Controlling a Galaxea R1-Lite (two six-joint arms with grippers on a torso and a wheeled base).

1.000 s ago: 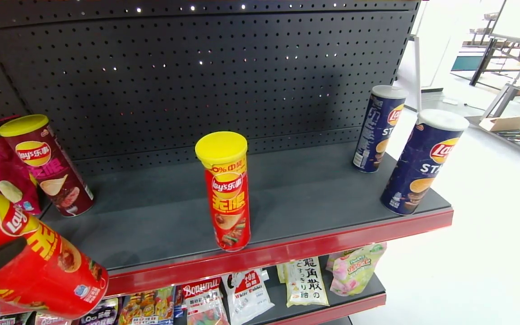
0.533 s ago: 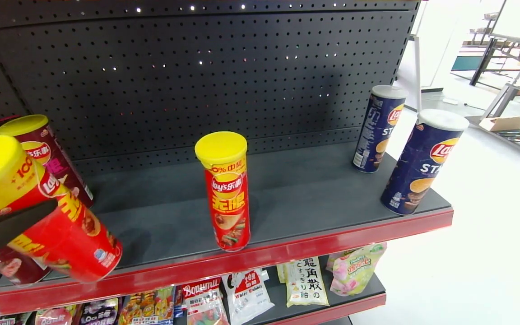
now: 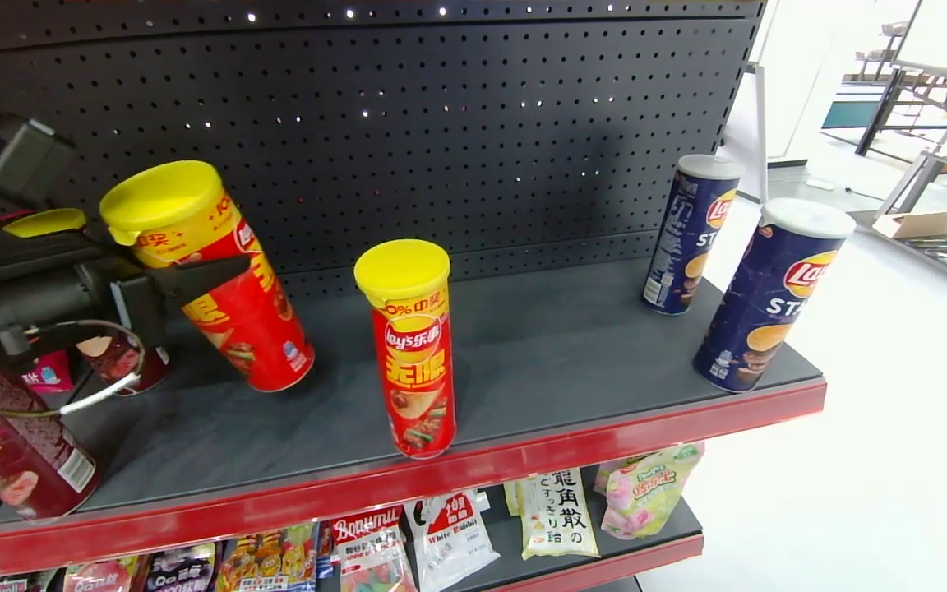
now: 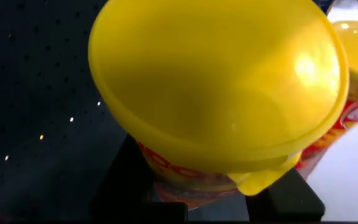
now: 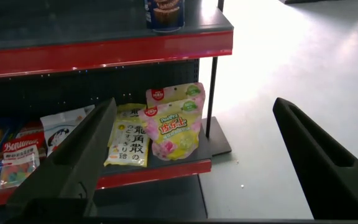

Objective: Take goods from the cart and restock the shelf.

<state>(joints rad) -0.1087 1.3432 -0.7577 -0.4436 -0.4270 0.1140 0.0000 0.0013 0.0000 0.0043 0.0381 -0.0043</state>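
Left wrist view: yellow lid (image 4: pixel 216 81) hides most of the can (image 3: pixel 256 337) | left end effector (image 3: pixel 186 271) pinches the tilted can over the shelf (image 3: pixel 539 353) | right end effector (image 5: pixel 194 106) spread wide

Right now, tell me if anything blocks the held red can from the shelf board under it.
Nothing visible does. The left claw holds the red can tilted, bare shelf under its base; the upright red can stands apart to its right.
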